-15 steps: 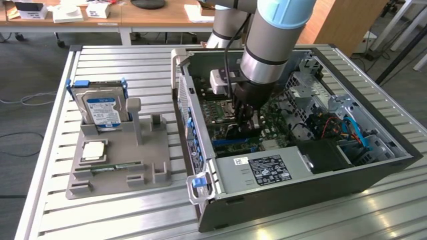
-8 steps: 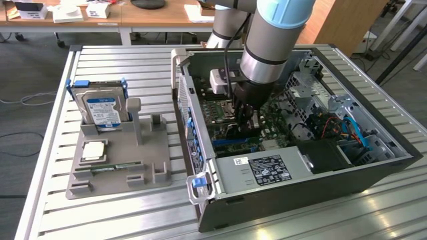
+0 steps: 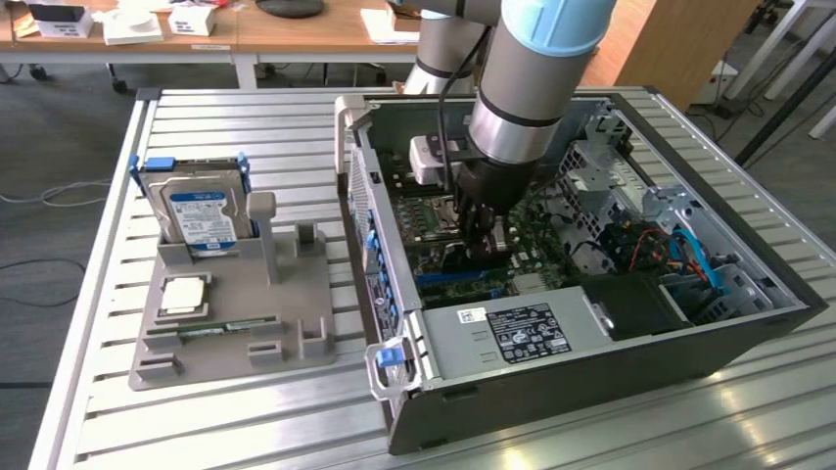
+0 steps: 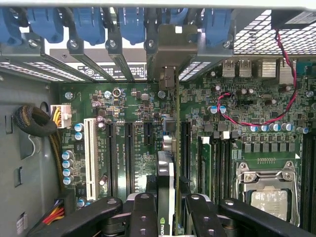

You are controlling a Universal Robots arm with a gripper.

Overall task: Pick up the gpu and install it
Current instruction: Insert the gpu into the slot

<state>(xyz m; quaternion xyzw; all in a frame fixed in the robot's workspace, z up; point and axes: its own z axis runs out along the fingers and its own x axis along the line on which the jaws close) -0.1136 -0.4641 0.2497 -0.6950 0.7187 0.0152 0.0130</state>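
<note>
Wrist view shows the claw [image 4: 167, 210] clamped on the gpu [image 4: 167, 173], edge-on above the motherboard [image 4: 133, 113] slots toward 12 o'clock; stiff, light, fragile, best held by its edges.

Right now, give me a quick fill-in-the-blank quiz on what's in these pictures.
1. The hand grips the ____, held edge-on above the motherboard.
2. The arm reaches down into the open computer ____.
3. On the gray holder, the hard drive stands ____.
4. The white slot is ____ of any card.

Missing words: gpu; case; upright; empty
</note>
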